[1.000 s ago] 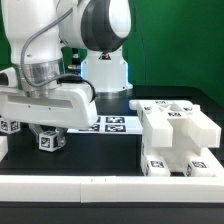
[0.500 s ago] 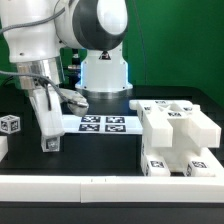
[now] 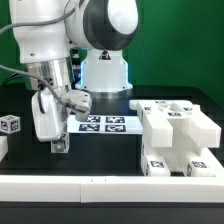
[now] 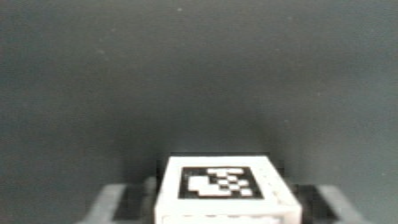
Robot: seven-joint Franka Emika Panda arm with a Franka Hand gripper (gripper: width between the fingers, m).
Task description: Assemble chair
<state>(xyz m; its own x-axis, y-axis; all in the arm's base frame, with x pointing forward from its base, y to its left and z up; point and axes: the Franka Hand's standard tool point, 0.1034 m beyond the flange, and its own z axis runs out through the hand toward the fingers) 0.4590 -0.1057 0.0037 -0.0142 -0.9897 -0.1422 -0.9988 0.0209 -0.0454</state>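
Observation:
The partly built chair (image 3: 178, 135), chunky white blocks with square tags, stands at the exterior view's right. My gripper (image 3: 58, 143) hangs left of it, low over the dark table and pointing down. It is shut on a small white tagged block (image 3: 60, 146). In the wrist view this block (image 4: 222, 186) sits between the blurred fingers (image 4: 128, 197) with its tag facing the camera. A small loose white tagged cube (image 3: 10, 124) lies at the far left.
The marker board (image 3: 108, 123) lies flat behind the gripper, in front of the white robot base (image 3: 105, 72). A white ledge (image 3: 100, 185) runs along the front edge. Dark table shows between gripper and chair.
The gripper has twisted round while still pointing down and shifted a little toward the exterior view's right, carrying the small block with it. The cube at the far left has stayed in place.

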